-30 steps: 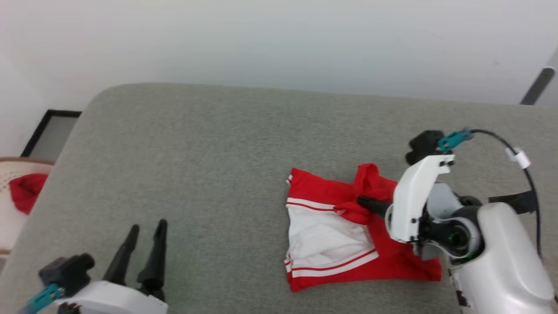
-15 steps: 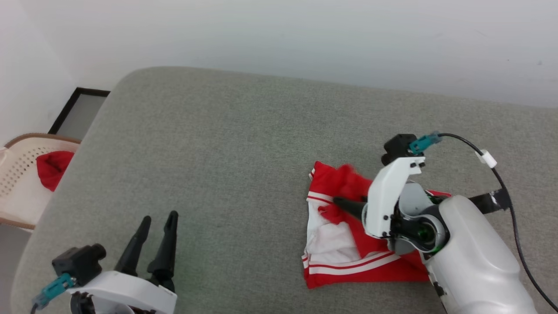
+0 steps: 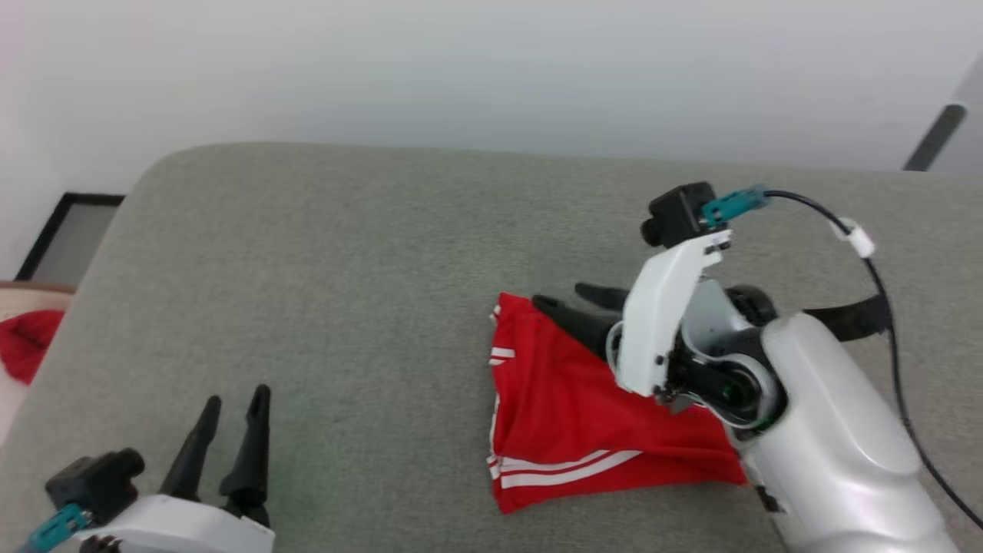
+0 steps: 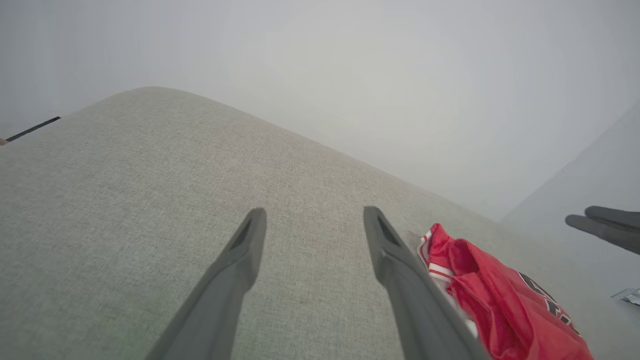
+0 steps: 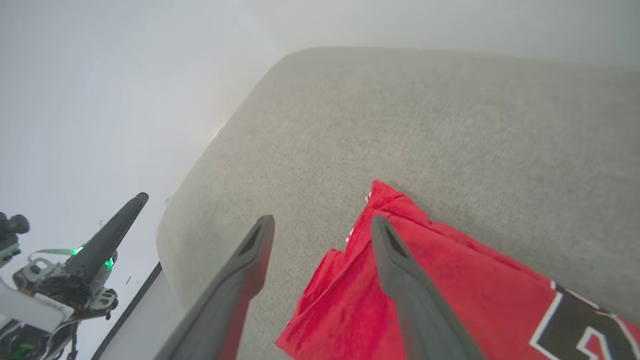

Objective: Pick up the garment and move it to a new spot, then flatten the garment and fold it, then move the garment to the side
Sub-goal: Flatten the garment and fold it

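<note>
Right gripper (image 3: 559, 296) is standing spread wide, nothing pinched between the fingers. In the right wrist view, right gripper (image 5: 322, 220) is sitting over the far left corner of the garment (image 5: 450, 280); one finger is overlapping the red cloth, and I can't tell whether it's touching.

Left gripper (image 3: 236, 394) is also standing spread and holding nothing, hovering over bare cushion (image 3: 345, 269), well apart from the garment (image 3: 568, 407).

The garment is lying folded on the right half of the grey cushion, partly under the right arm.

View differences:
- The head view is showing the red top panel plus the white striped trim along the left and near edges.
- The right wrist view is picking up black white-outlined lettering (image 5: 575, 320) at the lower right.
- The left wrist view is catching the garment (image 4: 500, 295) side-on behind the left gripper (image 4: 314, 211), with a sliver of black print.

The lettering is cut off by the frame edge in the right wrist view and steeply slanted in the left one, so it's not readable. The right forearm is hiding the garment's right side. A small red cloth (image 3: 27, 349) is getting clipped at the head view's left edge.
</note>
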Controlling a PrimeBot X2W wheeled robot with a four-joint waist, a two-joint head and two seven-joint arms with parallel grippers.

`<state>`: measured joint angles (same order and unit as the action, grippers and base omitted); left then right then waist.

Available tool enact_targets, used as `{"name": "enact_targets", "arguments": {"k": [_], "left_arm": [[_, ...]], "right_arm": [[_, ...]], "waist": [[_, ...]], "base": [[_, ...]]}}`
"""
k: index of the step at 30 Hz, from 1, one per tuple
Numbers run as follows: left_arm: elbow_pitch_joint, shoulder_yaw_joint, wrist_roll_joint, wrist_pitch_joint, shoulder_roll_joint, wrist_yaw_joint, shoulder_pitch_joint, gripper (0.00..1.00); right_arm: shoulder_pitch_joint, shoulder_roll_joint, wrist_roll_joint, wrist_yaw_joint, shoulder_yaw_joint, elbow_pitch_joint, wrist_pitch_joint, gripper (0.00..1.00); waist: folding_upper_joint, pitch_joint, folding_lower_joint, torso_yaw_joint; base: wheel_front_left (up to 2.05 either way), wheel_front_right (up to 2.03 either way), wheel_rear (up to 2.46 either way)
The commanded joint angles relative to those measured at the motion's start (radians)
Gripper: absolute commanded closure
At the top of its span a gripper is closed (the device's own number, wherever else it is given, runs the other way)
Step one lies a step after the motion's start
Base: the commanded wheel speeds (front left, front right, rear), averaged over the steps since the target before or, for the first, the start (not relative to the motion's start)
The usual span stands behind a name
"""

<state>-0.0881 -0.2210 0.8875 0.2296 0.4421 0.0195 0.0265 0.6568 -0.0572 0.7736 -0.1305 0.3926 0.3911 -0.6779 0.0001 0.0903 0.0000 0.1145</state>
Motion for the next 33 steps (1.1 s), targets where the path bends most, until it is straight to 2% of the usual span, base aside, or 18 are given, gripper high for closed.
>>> {"name": "enact_targets", "arguments": {"k": [1, 5, 7, 10, 14, 17, 24, 33], "left_arm": [[0.007, 0.008, -0.003, 0.005, 0.006, 0.007, -0.015, 0.0], [0.028, 0.026, -0.012, 0.01, 0.026, 0.019, -0.045, 0.0], [0.038, 0.037, -0.017, 0.012, 0.035, 0.025, -0.063, 0.0], [0.059, 0.063, -0.024, 0.019, 0.05, 0.038, -0.092, 0.0], [0.091, 0.108, -0.028, 0.025, 0.064, 0.05, -0.143, 0.0], [0.118, 0.137, -0.036, 0.028, 0.073, 0.057, -0.174, 0.0], [0.155, 0.171, -0.066, 0.033, 0.075, 0.067, -0.222, 0.0], [0.179, 0.233, -0.111, 0.035, 0.052, 0.053, -0.267, 0.0]], "right_arm": [[-0.029, -0.024, -0.023, 0.0, -0.012, -0.032, 0.016, 0.0], [-0.086, -0.102, -0.079, -0.001, -0.024, -0.176, 0.096, 0.0], [-0.121, -0.165, -0.095, -0.001, 0.002, -0.257, 0.157, 0.0], [-0.181, -0.253, -0.122, 0.0, -0.014, -0.331, 0.274, 0.0], [-0.266, -0.334, -0.146, 0.0, -0.033, -0.38, 0.402, 0.0], [-0.323, -0.371, -0.155, 0.0, -0.054, -0.394, 0.478, 0.0], [-0.429, -0.403, -0.183, 0.0, -0.109, -0.387, 0.593, 0.0], [-0.545, -0.385, -0.212, 0.0, -0.203, -0.388, 0.654, 0.0]], "waist": [[-0.0001, -0.011, 0.0, -0.043], [-0.0001, -0.019, 0.0, -0.089], [-0.0001, -0.023, 0.0, -0.113], [-0.0001, -0.032, 0.0, -0.147], [-0.0001, -0.044, 0.0, -0.183], [-0.0001, -0.048, 0.0, -0.203], [-0.0001, -0.065, 0.0, -0.226], [-0.0001, -0.089, 0.0, -0.223]], "base": [[0.0, 0.0, 0.0], [0.0, 0.0, 0.0], [0.0, 0.0, 0.0], [0.0, 0.0, 0.0], [0.0, 0.0, 0.0], [0.0, 0.0, 0.0], [0.0, 0.0, 0.0], [0.0, 0.0, 0.0]]}}
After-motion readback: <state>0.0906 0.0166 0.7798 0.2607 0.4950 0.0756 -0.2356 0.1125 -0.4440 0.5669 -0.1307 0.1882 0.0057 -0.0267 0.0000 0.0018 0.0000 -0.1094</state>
